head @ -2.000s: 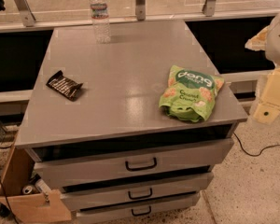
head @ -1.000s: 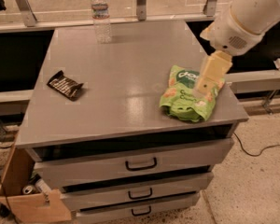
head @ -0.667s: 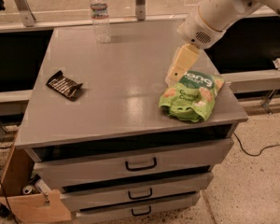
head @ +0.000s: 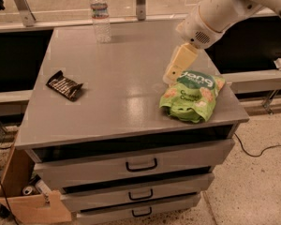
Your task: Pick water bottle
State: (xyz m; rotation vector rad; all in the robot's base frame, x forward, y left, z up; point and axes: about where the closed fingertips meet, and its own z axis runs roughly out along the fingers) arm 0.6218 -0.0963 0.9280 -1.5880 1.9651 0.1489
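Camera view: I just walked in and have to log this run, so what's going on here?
A one-armed robot is set to pick the water bottle, which stands upright and untouched at the back of the grey drawer cabinet. The arm's tool hangs over the right side of the top, right by the upper edge of a green snack bag and well apart from the bottle. A dark wrapper lies on the left side.

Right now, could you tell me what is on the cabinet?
Water bottle, dark wrapper and green bag; the gripper above the bag's far edge covers some tabletop.
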